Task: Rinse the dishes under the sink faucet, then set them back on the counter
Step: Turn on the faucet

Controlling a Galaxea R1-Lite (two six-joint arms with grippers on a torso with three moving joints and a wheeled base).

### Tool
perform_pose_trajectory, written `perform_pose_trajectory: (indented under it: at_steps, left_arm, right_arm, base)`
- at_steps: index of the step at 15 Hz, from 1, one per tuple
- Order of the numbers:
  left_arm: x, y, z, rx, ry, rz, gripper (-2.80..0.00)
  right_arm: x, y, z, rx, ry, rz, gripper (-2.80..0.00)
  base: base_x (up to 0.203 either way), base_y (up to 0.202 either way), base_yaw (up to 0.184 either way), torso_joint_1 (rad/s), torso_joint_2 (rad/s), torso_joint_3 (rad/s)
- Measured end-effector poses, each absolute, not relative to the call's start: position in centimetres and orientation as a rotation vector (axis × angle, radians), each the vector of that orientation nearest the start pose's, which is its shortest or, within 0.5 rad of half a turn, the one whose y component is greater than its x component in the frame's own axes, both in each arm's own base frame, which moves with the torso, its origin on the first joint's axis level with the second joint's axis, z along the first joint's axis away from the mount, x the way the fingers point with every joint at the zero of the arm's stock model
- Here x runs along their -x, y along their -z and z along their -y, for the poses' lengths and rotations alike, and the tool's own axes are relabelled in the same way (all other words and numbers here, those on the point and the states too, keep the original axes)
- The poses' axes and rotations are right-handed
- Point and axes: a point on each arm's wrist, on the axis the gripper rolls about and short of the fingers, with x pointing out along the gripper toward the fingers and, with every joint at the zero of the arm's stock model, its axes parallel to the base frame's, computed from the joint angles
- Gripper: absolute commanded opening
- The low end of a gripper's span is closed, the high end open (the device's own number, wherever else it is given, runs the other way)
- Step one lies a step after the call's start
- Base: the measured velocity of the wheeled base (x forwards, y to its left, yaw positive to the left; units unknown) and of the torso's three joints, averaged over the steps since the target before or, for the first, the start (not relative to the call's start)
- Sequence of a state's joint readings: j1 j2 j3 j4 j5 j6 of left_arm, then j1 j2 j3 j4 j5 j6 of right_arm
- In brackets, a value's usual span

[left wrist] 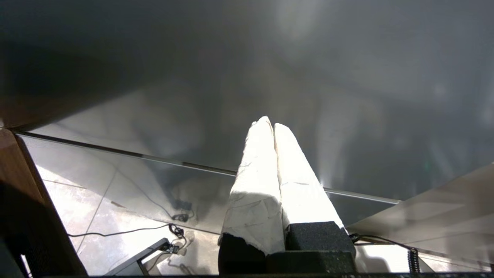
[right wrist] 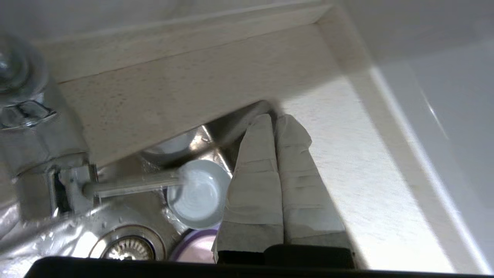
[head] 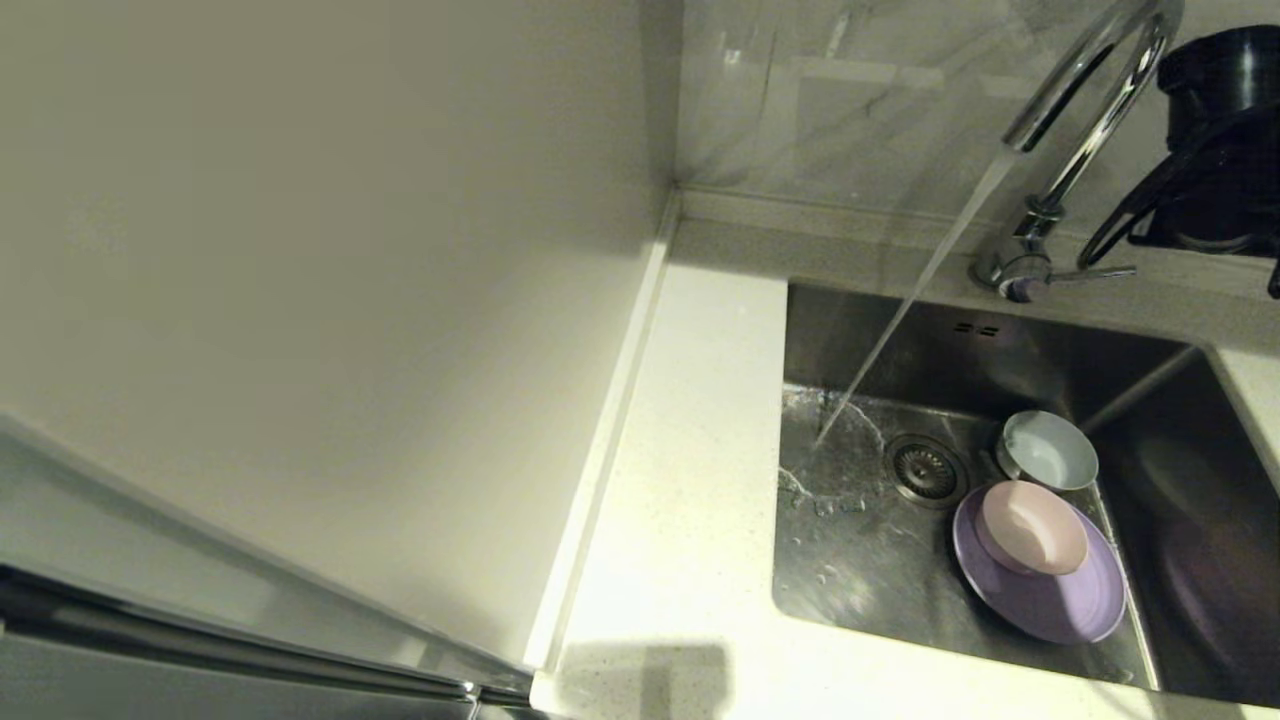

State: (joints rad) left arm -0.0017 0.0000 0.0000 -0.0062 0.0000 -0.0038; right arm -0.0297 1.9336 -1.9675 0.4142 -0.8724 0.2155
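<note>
**Dishes sit below the right gripper, water already running**

Speckled white stone counter (head: 690, 480) borders a brushed steel sink (head: 870, 560), where the chrome gooseneck faucet (head: 1085, 110) pours a stream left of the drain. On the basin floor, the small pale blue-white bowl (head: 1048, 450) lies at twelve o'clock from the flat lavender plate (head: 1040, 585), which carries the small pink bowl (head: 1032, 526). My right gripper (right wrist: 274, 117), fingers pressed together, hangs to the right of the faucet, beyond its handle. My left gripper (left wrist: 269, 122), likewise closed, is parked away.
</note>
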Motion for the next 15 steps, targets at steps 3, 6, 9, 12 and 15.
perform_pose_trajectory:
  at_steps: [3,6,9,12,15]
  left_arm:
    - [2.3,-7.6,0.0,0.004,0.002,0.006,-2.80]
    - [2.3,-7.6,0.0,0.004,0.002,0.007,-2.80]
    - [2.3,-7.6,0.0,0.004,0.002,0.007,-2.80]
    - [2.3,-7.6,0.0,0.004,0.002,0.007,-2.80]
    - [2.3,-7.6,0.0,0.004,0.002,0.007,-2.80]
  right_arm:
    - [-32.4,-35.2,4.3,-0.059,0.941,-0.234,-2.80]
    - [-26.4,-36.9,5.5,-0.065,0.939,-0.221,-2.80]
    - [-19.2,-36.7,5.3,-0.043,0.920,-0.236,-2.80]
    - [-12.4,-35.0,4.1,-0.007,0.869,-0.249,-2.80]
    - [-5.7,-32.6,2.4,0.024,0.793,-0.229,-2.80]
  base:
    - [0.000,0.000,0.000,0.000,0.00,0.000]
    - [0.000,0.000,0.000,0.000,0.00,0.000]
    - [0.000,0.000,0.000,0.000,0.00,0.000]
    - [0.000,0.000,0.000,0.000,0.00,0.000]
    - [0.000,0.000,0.000,0.000,0.00,0.000]
